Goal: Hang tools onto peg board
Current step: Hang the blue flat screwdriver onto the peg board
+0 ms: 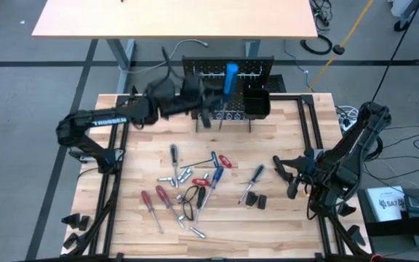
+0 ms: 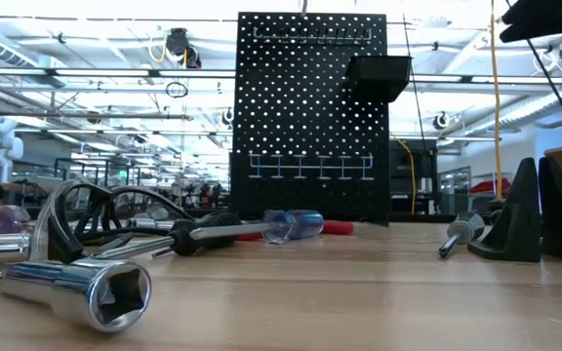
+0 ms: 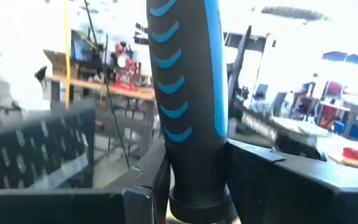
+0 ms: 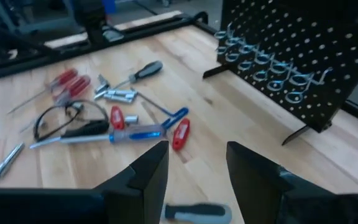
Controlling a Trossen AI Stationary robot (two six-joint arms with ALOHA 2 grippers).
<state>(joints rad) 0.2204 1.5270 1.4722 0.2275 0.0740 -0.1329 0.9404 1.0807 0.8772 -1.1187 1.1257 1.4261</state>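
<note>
The left arm reaches from about nine o'clock across toward the peg board at twelve o'clock on the table. The left gripper moves through the air high above the table, and the left wrist view shows its jaws closed around a black-and-blue tool handle, which stands upright between the fingers. From above, that blue handle shows in front of the perforated panel, just beside the black bin fixed to the board's right part.

In the middle of the table lies the scatter of tools. A silver bit and sockets lie at the centre-left, with two red-handled screwdrivers toward seven o'clock. A blue-handled hex key lies beside a red tool, and a blue-handled screwdriver lies just below them beside a black cable loop. A black-handled screwdriver lies to the right of centre, near two small black blocks.

The right gripper hovers at about four o'clock, well apart from the board. In its wrist view the jaws stand partly apart and empty, with a grey-and-black handle on the wood under them and the board's silver hooks beyond.
</note>
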